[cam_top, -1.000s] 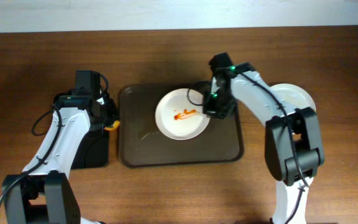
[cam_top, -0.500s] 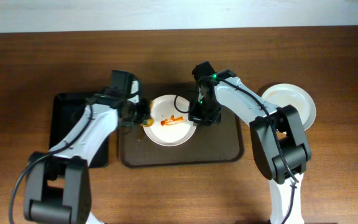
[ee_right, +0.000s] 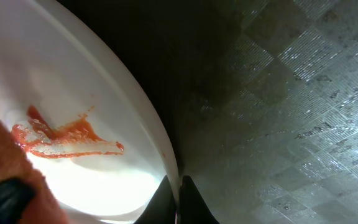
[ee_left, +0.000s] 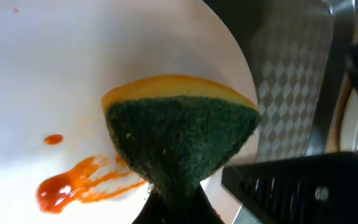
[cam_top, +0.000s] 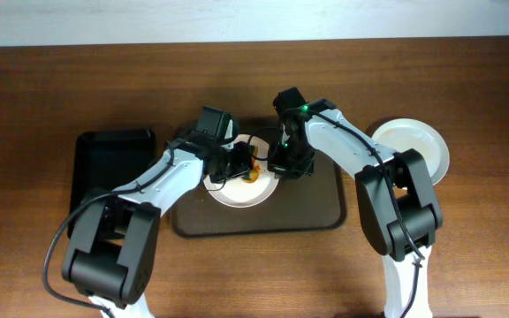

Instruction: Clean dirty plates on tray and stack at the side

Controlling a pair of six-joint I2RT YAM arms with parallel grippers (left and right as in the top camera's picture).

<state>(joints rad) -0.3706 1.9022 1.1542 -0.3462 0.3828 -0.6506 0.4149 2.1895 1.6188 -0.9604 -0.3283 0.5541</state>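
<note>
The wooden table [cam_top: 60,79] carried the large brown tray [cam_top: 325,212] at its middle, with a narrower black tray [cam_top: 104,168] just beside it on the left, presumably a resting place for the cleaning tool. One dirty plate [cam_top: 235,194] lay on the brown tray toward its upper left. A clean plate [cam_top: 418,141] sat off the tray at the table's right side, apparently the start of the stack; whether more than one lay there could not be told. The right gripper [ee_right: 178,190] was pinched on the dirty plate's right rim, judged to be a brace so the plate would not slide under scrubbing. The left gripper [cam_top: 239,164] reached in from the opposite side, clamped on a sponge [ee_left: 179,134] with its yellow backing turned toward the plate and green scouring face above. The sponge hung just beside the orange-red sauce [ee_left: 73,183]; contact with the plate could not be made out, and the smear looked unwiped, so the scrub seemed barely begun
</note>
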